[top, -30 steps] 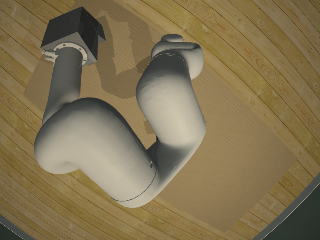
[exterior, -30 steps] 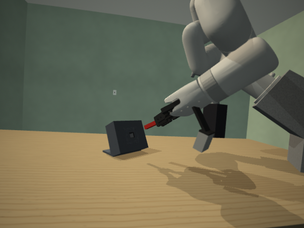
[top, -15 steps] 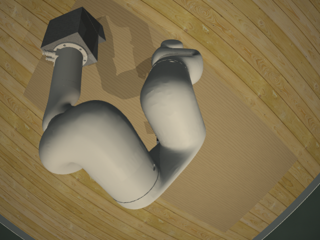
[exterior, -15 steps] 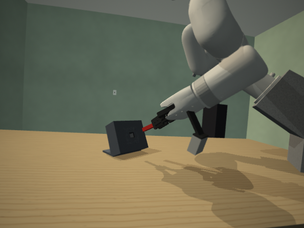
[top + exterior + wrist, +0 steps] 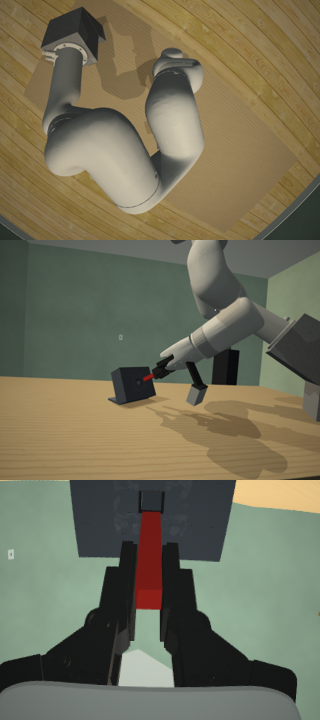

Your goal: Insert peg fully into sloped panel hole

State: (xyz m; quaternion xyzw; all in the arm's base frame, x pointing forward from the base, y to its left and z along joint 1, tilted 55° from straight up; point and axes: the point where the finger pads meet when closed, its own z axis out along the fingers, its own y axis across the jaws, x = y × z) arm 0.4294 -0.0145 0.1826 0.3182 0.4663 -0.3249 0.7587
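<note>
A dark sloped panel [image 5: 133,384] stands on the wooden table, with a small square hole [image 5: 138,382] in its face. My gripper [image 5: 159,373] is shut on a red peg [image 5: 147,377] and holds it just right of the panel, aimed at the hole. The peg's tip is at the hole's mouth. In the wrist view the red peg [image 5: 151,560] runs between my black fingers straight up to the hole [image 5: 152,502] in the panel [image 5: 154,500]. In the overhead view the arm hides the peg, panel and gripper.
A grey block on a black strut [image 5: 196,392] hangs off my wrist beside the gripper, just above the table. A black box [image 5: 225,367] stands behind. The arm's dark base block [image 5: 73,33] sits at the table's corner.
</note>
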